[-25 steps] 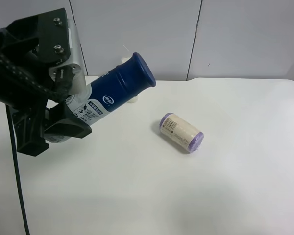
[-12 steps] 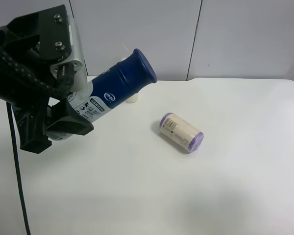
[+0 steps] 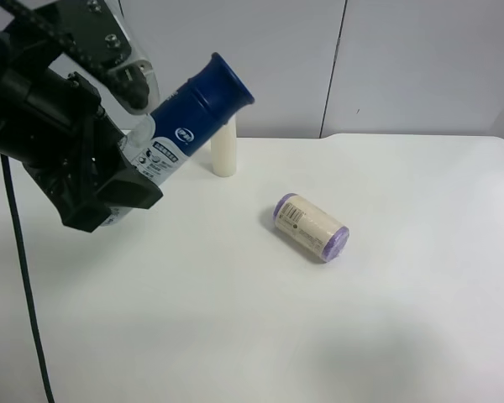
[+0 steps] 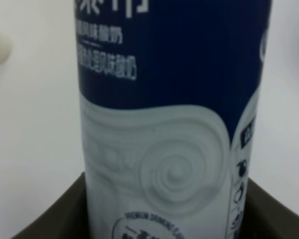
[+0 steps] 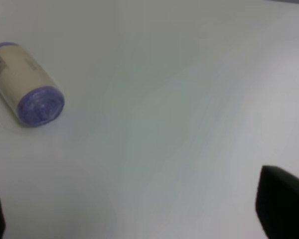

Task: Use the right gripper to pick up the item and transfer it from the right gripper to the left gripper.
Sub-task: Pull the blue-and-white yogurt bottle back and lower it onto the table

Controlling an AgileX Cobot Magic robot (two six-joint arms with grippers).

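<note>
Jaws of the left gripper [image 3: 118, 180] clamp the white lower end of the bottle [image 3: 193, 113], raised high over the left side of the surface [image 3: 235, 336]; jaws of the right gripper [image 5: 139, 219] stand wide, empty.

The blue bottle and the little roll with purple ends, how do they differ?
The bottle is held tilted in the air by the left gripper; the roll lies on its side on the table. The bottle is dark blue over white; the roll is cream with purple ends. The bottle is longer and slimmer than the roll. Both are printed cylinders.
</note>
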